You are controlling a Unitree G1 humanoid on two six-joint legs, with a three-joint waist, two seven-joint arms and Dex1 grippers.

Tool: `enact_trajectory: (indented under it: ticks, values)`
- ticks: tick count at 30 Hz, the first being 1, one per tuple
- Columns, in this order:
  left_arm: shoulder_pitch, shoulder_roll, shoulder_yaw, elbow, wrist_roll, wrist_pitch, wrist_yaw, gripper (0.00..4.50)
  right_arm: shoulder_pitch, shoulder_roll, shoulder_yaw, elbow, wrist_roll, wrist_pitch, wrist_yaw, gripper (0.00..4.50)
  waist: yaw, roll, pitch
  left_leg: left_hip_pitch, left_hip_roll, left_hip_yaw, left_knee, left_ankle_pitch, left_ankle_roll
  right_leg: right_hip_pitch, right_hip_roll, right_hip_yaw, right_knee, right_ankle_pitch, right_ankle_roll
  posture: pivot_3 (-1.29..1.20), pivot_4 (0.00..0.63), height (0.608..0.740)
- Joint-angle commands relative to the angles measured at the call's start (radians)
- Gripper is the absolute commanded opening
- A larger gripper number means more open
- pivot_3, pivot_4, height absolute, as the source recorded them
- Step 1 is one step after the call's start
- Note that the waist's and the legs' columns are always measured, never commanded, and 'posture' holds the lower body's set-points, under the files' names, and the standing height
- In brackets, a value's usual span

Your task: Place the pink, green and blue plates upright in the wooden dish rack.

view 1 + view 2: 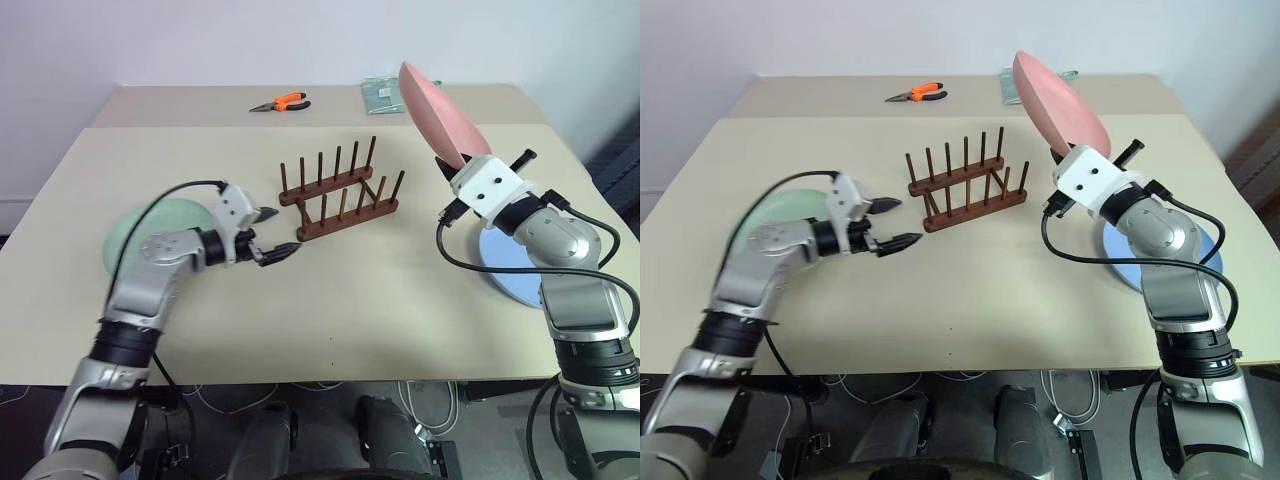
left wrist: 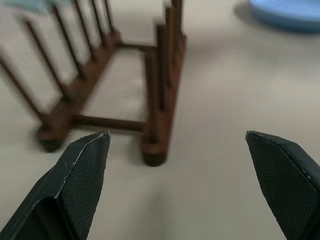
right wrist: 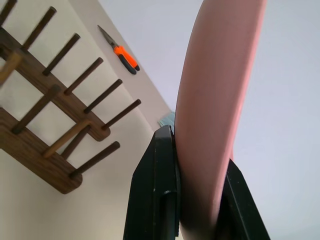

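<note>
Right gripper (image 1: 452, 162) clamped on pink plate (image 1: 440, 115) raised on edge beside empty rack (image 1: 340, 190), left gripper (image 1: 272, 233) spread wide near rack, green plate (image 1: 150, 232) and blue plate (image 1: 510, 268) flat on table (image 1: 350, 300)

Left arm reaches forward low over the table, forearm angled toward the middle; left gripper (image 1: 270, 233) points to the right, its two black fingers spread wide with nothing between them. Right arm is bent upward on the right side, wrist raised; right gripper (image 3: 195, 165) points up and away, fingers clamped on the rim of the pink plate (image 1: 440, 115), held aloft on edge.
</note>
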Motion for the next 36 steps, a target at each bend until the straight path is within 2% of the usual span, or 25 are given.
enact_trajectory:
  ticks: [1,8,9,11,13,16,17,21,25,27,33,34,36]
  values:
    - [-0.061,-0.034,-0.042,0.093,0.088,-0.058,0.016,4.45,0.002,-0.004,-0.040,-0.069,0.020,0.011,-0.019,0.00,-0.003,0.000,0.000,0.000,0.000,0.000,0.000,0.000,0.000,0.000,0.000,0.000,0.000,0.000,0.000,0.00,0.150,0.740]
    - [-0.153,-0.133,-0.044,0.315,0.174,-0.138,0.085,4.45,0.056,-0.016,-0.062,-0.122,0.015,0.045,-0.025,0.00,0.000,0.000,0.000,0.000,0.000,0.000,0.000,0.000,0.000,0.000,0.000,0.000,0.000,0.000,0.000,0.00,0.150,0.740]
    - [-0.165,-0.144,-0.041,0.346,0.183,-0.149,0.094,4.23,0.059,-0.016,-0.062,-0.126,0.014,0.047,-0.026,0.00,0.000,0.000,0.000,0.000,0.000,0.000,0.000,0.000,0.000,0.000,0.000,0.000,0.000,0.000,0.000,0.00,0.150,0.740]
    - [-0.181,-0.160,-0.038,0.391,0.195,-0.173,0.098,3.59,0.063,-0.015,-0.062,-0.133,0.015,0.052,-0.026,0.00,0.000,0.000,0.000,0.000,0.000,0.000,0.000,0.000,0.000,0.000,0.000,0.000,0.000,0.000,0.000,0.00,0.150,0.740]
    - [-0.190,-0.171,-0.041,0.420,0.202,-0.194,0.080,2.57,0.062,-0.009,-0.064,-0.138,0.029,0.060,-0.022,0.00,0.000,0.000,0.000,0.000,0.000,0.000,0.000,0.000,0.000,0.000,0.000,0.000,0.000,0.000,0.000,0.00,0.150,0.740]
    - [-0.201,-0.175,-0.060,0.458,0.222,-0.253,0.036,1.04,0.059,0.026,-0.090,-0.157,0.135,0.125,0.006,0.00,0.000,0.000,0.000,0.000,0.000,0.000,0.000,0.000,0.000,0.000,0.000,0.000,0.000,0.000,0.000,0.00,0.150,0.740]
    - [-0.200,-0.172,-0.067,0.464,0.228,-0.285,0.013,0.76,0.059,0.041,-0.107,-0.170,0.191,0.162,0.018,0.00,-0.001,0.000,0.000,0.000,0.000,0.000,0.000,0.000,0.000,0.000,0.000,0.000,0.000,0.000,0.000,0.00,0.150,0.740]
    - [-0.176,-0.143,-0.084,0.429,0.214,-0.387,-0.144,0.77,0.048,0.110,-0.235,-0.240,0.476,0.382,0.030,0.00,0.000,0.000,0.000,-0.001,0.000,0.000,0.000,0.000,0.000,0.000,-0.001,0.000,0.000,0.000,0.000,0.00,0.150,0.740]
    - [-0.151,-0.104,-0.103,0.402,0.217,-0.455,-0.276,0.77,0.006,0.143,-0.345,-0.300,0.719,0.555,-0.021,0.00,0.000,0.000,0.000,-0.001,0.000,-0.001,0.000,0.000,0.000,0.000,-0.001,0.000,-0.001,0.000,0.000,0.00,0.150,0.740]
    - [-0.146,-0.087,-0.110,0.403,0.226,-0.478,-0.323,0.77,-0.041,0.170,-0.415,-0.319,0.867,0.650,-0.105,0.00,-0.001,0.000,0.000,-0.001,0.000,-0.001,0.000,0.000,0.000,0.000,-0.001,0.000,-0.001,0.000,0.000,0.00,0.150,0.740]
    - [-0.165,-0.095,-0.089,0.448,0.220,-0.503,-0.337,0.77,-0.095,0.213,-0.514,-0.360,1.132,0.797,-0.362,0.00,0.002,0.001,-0.001,-0.001,0.001,-0.002,-0.001,0.000,0.000,-0.001,-0.001,-0.001,-0.001,0.000,0.000,0.00,0.150,0.740]
    - [-0.170,-0.097,-0.085,0.454,0.222,-0.497,-0.329,1.83,-0.099,0.220,-0.521,-0.370,1.181,0.811,-0.407,0.00,0.001,0.001,-0.001,-0.001,0.000,-0.002,0.000,0.000,0.000,-0.001,-0.001,-0.001,-0.001,0.000,0.000,0.00,0.150,0.740]
    - [-0.176,-0.100,-0.080,0.463,0.232,-0.495,-0.304,2.80,-0.096,0.227,-0.520,-0.396,1.266,0.829,-0.496,0.00,0.001,0.002,-0.001,-0.001,0.000,-0.002,0.000,0.000,0.000,-0.001,-0.002,-0.001,0.000,0.000,0.000,0.00,0.150,0.740]
